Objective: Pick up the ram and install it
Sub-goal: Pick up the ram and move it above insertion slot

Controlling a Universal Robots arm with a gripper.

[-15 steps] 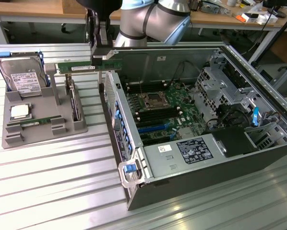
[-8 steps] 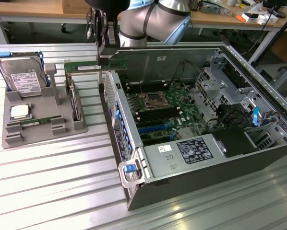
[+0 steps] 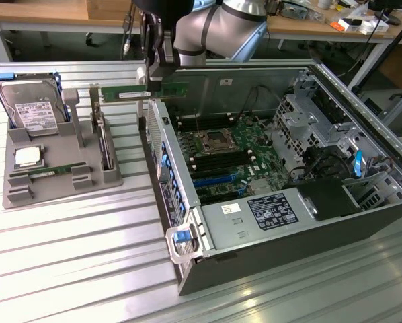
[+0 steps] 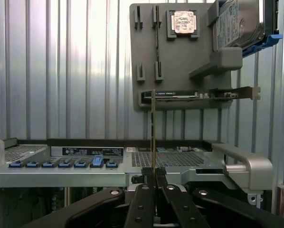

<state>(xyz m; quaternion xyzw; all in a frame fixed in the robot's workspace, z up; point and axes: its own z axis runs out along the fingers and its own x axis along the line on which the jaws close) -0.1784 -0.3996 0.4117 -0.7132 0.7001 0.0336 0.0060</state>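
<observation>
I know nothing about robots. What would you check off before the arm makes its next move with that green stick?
1. Fingers clamped on the memory stick: ok.
2. Stick clear of the gray tray: ok.
3. Stick sitting straight between the fingers: ok.
4. Computer case open on top: ok.
5. Stick above the slots: not ok, it hangs near the case's side wall.
6. Slot latches open: cannot tell.

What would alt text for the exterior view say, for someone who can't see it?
A robot arm's gripper holds a long green ram stick level, by the edge of an open computer case on a ribbed metal table. Toward the exterior view's left, a grey holder carries a hard drive and a square CPU chip.
</observation>
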